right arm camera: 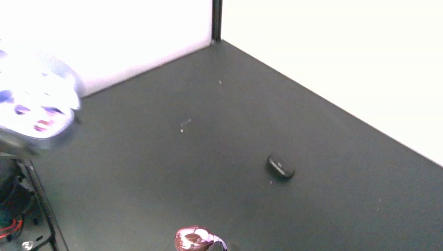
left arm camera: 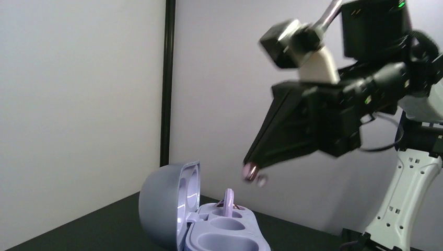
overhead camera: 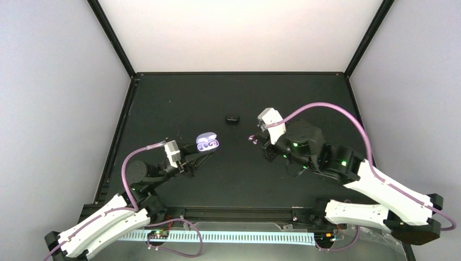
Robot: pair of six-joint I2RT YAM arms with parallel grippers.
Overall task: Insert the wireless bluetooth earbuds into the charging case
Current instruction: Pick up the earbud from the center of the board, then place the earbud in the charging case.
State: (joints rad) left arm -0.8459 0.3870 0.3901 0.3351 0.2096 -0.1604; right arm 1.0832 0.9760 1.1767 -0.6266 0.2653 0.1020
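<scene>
**One earbud held near the open case**

The left gripper [overhead camera: 202,150] does not show its fingers in its own wrist view, where the charging case [left arm camera: 209,238] is cut off at the lower edge. In the right wrist view the case is only a bright blur. From above, the left gripper is closed on the case; I cannot tell whether the case is lifted from the tabletop [overhead camera: 163,103]. The right gripper [left arm camera: 255,173] is pinched on a small glossy pinkish earbud [left arm camera: 250,170], half hidden by the tips. It hangs right of the case, higher than the wells, not touching. A second earbud [left arm camera: 228,200] stands in one well. The case is open, lid upright, wells facing up, long axis roughly left to right seen from above. A black oval piece [overhead camera: 233,118] lies farther back.
</scene>
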